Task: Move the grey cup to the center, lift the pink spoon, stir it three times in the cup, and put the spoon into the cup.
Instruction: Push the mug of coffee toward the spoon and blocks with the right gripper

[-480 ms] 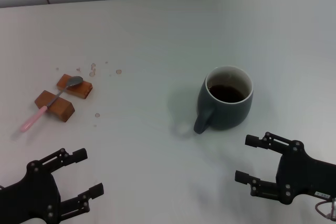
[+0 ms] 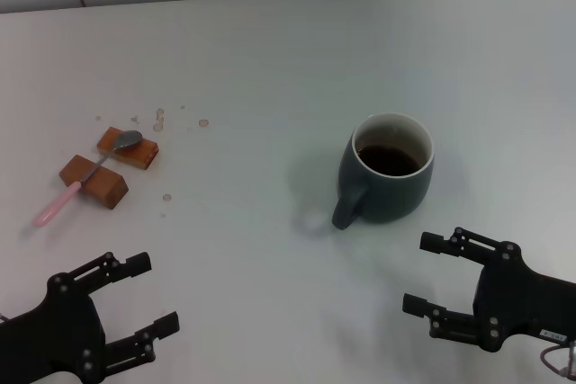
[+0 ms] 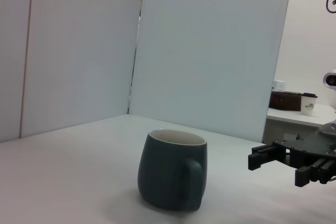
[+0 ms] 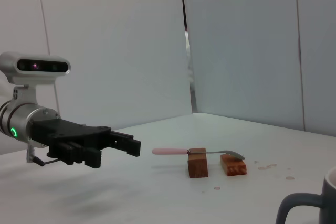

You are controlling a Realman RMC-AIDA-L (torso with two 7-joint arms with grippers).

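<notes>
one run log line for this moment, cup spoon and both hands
grey cup: upright, right of centre, untouched | pink spoon: across two brown blocks, far left | left hand: open, low near edge | right hand: open, below cup

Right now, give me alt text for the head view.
A grey cup of dark liquid stands right of centre on a white table. The pink spoon rests across two brown blocks; the left gripper and right gripper hover open, empty.

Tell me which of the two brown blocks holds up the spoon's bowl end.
The farther brown block, nearer the water drops: the pink spoon rests its grey bowl there. The nearer brown block carries the handle, whose pink end overhangs.
</notes>
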